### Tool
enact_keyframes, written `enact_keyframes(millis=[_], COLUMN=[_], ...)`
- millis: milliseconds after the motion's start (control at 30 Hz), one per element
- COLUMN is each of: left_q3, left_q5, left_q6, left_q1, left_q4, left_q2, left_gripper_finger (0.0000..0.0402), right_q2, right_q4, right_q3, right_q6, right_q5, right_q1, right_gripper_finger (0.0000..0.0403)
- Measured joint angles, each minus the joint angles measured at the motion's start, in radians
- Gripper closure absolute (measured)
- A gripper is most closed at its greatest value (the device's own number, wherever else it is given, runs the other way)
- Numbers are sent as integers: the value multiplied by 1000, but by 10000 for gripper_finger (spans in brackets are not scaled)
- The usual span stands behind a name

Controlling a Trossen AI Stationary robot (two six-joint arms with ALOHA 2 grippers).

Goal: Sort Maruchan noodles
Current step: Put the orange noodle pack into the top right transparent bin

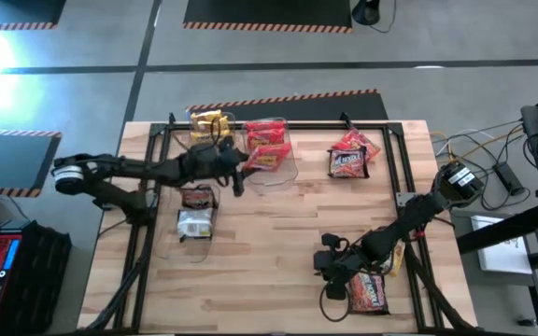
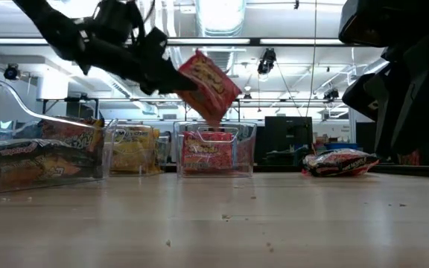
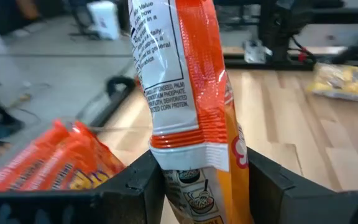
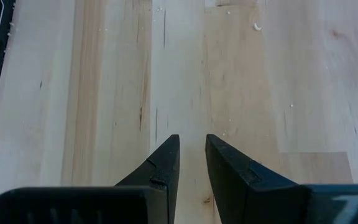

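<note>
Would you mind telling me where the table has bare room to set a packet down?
Bare wood lies mid-table, between the brown-packet bin and the right gripper, and along the near edge. The far side is crowded: yellow bin, red bin, loose packets. The left gripper holds a red packet there.

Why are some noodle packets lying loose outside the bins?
Two stand out: a small heap of red packets on the table's far right, and a pair of packets under the right arm. The left gripper holds a red-orange packet tilted above the bins.
</note>
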Motion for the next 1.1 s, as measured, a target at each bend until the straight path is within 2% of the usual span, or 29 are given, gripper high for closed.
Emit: enact_keyframes(millis=[133,300,433,600,900,1100], left_q3=[2,2,2,4,125,153], left_q5=[133,157,186,191,276,312], left_q6=[6,10,8,-1,-55,-71], left_q1=[103,184,234,266,290,295], left_q4=[25,43,127,269,271,271], left_q2=[42,84,131,209,391,443], left_gripper_finger=[260,255,254,253,252,252], right_q2=[0,0,0,0,0,0], right_q4=[0,0,0,0,1,0], right_q3=[0,0,0,0,0,0], right_q6=[0,0,0,0,0,0], right_q5=[0,0,0,0,0,0], right_q1=[0,0,0,0,0,0], right_gripper_finger=[335,335,335,335,335,335])
